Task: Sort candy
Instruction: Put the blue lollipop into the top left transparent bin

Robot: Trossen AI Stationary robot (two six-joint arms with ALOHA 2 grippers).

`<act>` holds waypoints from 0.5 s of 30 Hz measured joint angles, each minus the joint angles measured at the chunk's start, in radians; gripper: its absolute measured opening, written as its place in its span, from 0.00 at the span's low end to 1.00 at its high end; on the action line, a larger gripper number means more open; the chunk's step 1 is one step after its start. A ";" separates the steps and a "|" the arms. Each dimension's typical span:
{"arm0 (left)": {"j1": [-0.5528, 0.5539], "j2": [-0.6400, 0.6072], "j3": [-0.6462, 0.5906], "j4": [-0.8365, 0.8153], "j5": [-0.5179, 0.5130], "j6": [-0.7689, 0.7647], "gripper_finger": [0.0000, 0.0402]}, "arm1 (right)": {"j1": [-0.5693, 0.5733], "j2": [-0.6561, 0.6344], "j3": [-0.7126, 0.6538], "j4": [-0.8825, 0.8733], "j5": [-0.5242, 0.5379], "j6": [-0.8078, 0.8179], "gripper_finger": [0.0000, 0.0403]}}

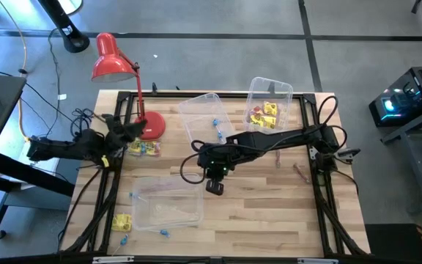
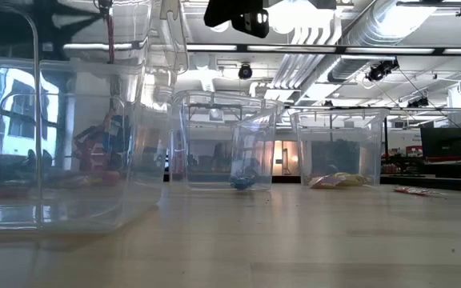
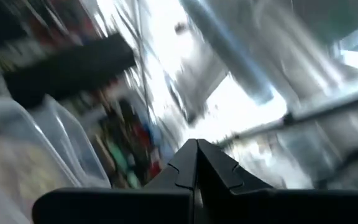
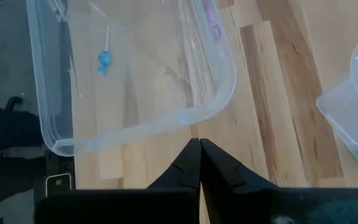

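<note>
Right claw (image 1: 215, 187) closed and empty above table centre, blue candy (image 1: 216, 125) in bin beyond it

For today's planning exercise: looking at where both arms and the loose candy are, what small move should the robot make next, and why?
Probably open the left pincer and lower it toward loose candy. The right one hangs shut and empty above bare wood beside the near clear bin, while yellow packets and blue pieces lie unsorted near the table's front edge. The left pincer, also shut, is moving fast by the red lamp.
</note>
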State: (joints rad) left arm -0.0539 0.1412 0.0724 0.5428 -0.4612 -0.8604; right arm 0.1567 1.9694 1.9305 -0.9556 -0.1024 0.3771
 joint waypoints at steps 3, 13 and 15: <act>-0.012 0.130 0.093 -0.025 0.174 0.030 0.00 | -0.023 0.000 0.000 0.002 0.022 -0.013 0.00; -0.080 0.591 0.420 -0.070 0.916 0.221 0.00 | -0.073 -0.099 0.000 -0.014 0.102 0.007 0.00; -0.081 0.639 0.449 -0.113 1.040 0.148 0.00 | -0.073 -0.140 0.000 -0.035 0.161 0.018 0.00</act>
State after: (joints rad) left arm -0.1348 0.7804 0.5210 0.4295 0.5788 -0.7122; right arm 0.0842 1.8298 1.9305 -0.9901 0.0581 0.3954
